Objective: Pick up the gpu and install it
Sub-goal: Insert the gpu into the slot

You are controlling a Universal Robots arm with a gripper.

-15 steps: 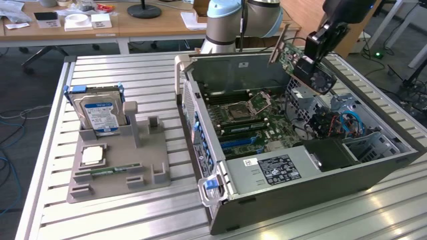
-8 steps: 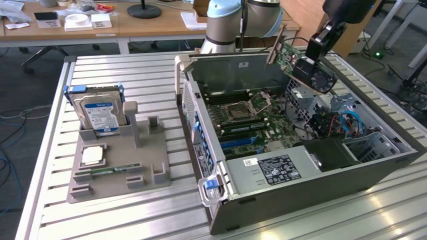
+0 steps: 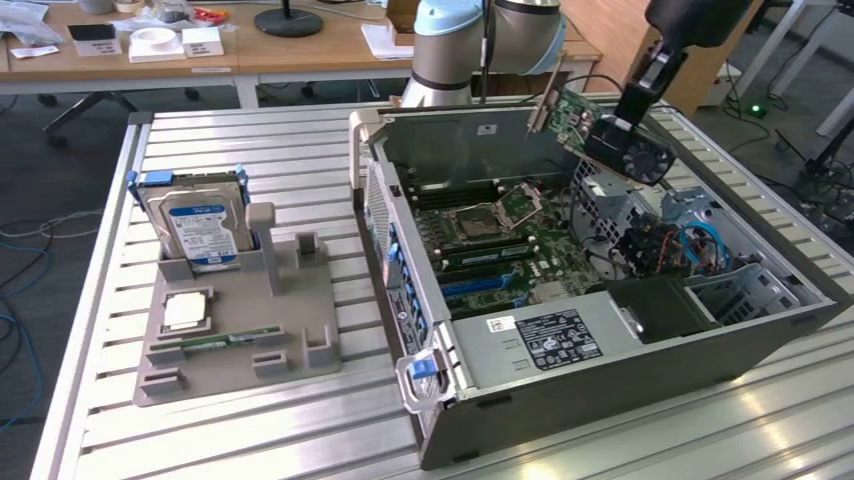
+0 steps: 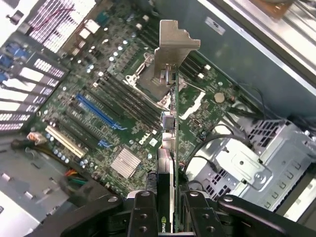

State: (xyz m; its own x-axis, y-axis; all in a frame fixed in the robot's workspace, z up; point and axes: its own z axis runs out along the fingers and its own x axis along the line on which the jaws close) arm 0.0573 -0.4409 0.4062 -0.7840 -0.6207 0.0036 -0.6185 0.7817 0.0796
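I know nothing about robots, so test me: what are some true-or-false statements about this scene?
1. The gripper is clamped on the gpu. True.
2. The gpu is already seated in the motherboard. False: it hangs above the open computer case.
3. The hard drive stands upright in the grey holder. True.
4. A person's hand steadies the gpu. False: the gripper alone holds it.

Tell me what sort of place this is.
Probably a robotics lab or workshop for computer assembly: an open grey desktop computer case lies on a slatted metal table, the arm's gripper holds a dark circuit card with a metal bracket above it, and wooden office desks stand behind.
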